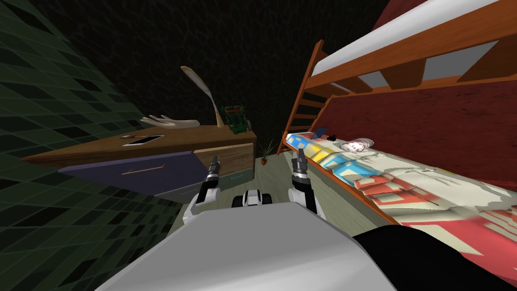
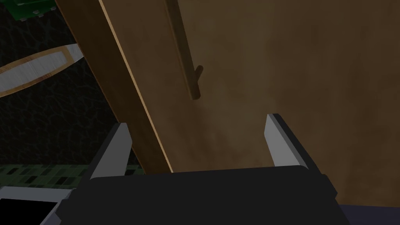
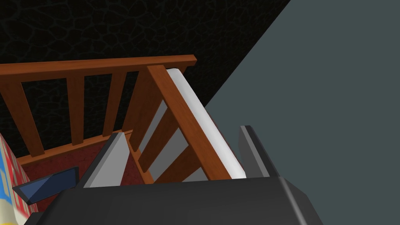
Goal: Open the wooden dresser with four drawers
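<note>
Dresser (image 1: pixel 202 134) location: left of centre in the head view, with a wooden top and drawer fronts below it. The left gripper (image 1: pixel 214 162) hovers close to the wood-faced drawer front (image 2: pixel 273 70). In the left wrist view its fingers (image 2: pixel 117 148) stand fully apart and hold nothing. A slim bar handle (image 2: pixel 190 70) runs through the upper centre of that frame, ahead of the fingertips and apart from them. The right gripper (image 1: pixel 299 161), at centre of the head view, faces the bunk bed (image 3: pixel 97 66); its fingers are likewise spread and empty.

Probable step in hand: approach to the handle.
1. Shift along the bar, away from its visible end.
2. Advance until the bar lies between both fingers.
3. Close firmly.
4. Pull straight along the drawer's travel; a skewed pull risks jamming.
</note>
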Motion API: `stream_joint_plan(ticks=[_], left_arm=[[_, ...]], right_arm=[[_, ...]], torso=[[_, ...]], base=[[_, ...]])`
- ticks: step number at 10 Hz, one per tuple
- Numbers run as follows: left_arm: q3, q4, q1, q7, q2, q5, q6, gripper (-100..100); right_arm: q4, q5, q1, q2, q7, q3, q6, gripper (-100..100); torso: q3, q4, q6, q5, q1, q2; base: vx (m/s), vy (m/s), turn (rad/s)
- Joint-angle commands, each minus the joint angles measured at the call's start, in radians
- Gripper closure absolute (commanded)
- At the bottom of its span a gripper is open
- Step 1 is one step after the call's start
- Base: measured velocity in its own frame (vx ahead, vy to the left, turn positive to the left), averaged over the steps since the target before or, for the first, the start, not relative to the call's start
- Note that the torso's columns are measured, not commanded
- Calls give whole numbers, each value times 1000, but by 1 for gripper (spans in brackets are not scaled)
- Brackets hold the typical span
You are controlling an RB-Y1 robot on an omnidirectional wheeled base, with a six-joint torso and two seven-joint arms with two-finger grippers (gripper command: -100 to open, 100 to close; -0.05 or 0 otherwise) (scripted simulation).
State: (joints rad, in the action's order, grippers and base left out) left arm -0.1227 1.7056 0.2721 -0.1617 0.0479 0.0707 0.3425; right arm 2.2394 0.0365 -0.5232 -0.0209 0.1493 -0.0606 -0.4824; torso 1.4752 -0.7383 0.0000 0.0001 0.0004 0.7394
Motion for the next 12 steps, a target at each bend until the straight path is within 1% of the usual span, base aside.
stream_joint_plan(ticks=[1, 2, 3, 4, 5, 6, 7, 8, 9, 12], left_arm=[[-3, -18, 0, 0, -77, -1, -2, -100], [-4, -21, -1, 0, -95, -1, -3, -100], [-3, -20, -2, -1, -82, -1, -2, -100], [-7, 10, -5, -4, -84, 1, -34, -100], [-9, 22, -6, -5, -84, 1, -48, -100], [-7, 11, -5, -4, -85, 1, -34, -100], [-4, -16, -2, -1, -84, 0, -7, 100], [-5, 2, -3, -3, -84, 0, -27, 100], [-1, 23, 0, -2, -83, 0, -32, 100], [4, 40, 11, -3, -84, 0, -50, 100]], right_arm=[[0, 0, 0, 0, 0, 0, 0, 0], [0, 0, 0, 0, 0, 0, 0, 0], [0, 0, 0, 0, 0, 0, 0, 0], [0, 0, 0, 0, 0, 0, 0, 0], [0, 0, 0, 0, 0, 0, 0, 0], [0, 0, 0, 0, 0, 0, 0, 0], [0, 0, 0, 0, 0, 0, 0, 0], [0, 0, 0, 0, 0, 0, 0, 0], [0, 0, 0, 0, 0, 0, 0, 0], [0, 0, 1, 0, 0, 0, 0, 0]], torso=[[0, 0, 0, 0, 1, 0], [0, 0, 0, 0, 1, 0], [0, 0, 0, 0, 1, 0], [0, 0, 0, 0, 1, 0], [2, 1, 0, 0, 1, -3], [3, 1, 0, 0, 1, -5], [1, 1, 0, 0, 0, -1], [-3, -1, 0, -1, -2, 5], [-1, 5, 0, 4, 2, -1], [-1, 0, 0, -1, -3, 1]], base=[[28, -36, 7], [20, -26, 4], [8, -11, 1], [55, 7, -8], [102, 20, -11], [48, 11, -2], [-60, -18, 15], [-29, -6, 8], [-118, -14, 11], [-172, -67, 13]])
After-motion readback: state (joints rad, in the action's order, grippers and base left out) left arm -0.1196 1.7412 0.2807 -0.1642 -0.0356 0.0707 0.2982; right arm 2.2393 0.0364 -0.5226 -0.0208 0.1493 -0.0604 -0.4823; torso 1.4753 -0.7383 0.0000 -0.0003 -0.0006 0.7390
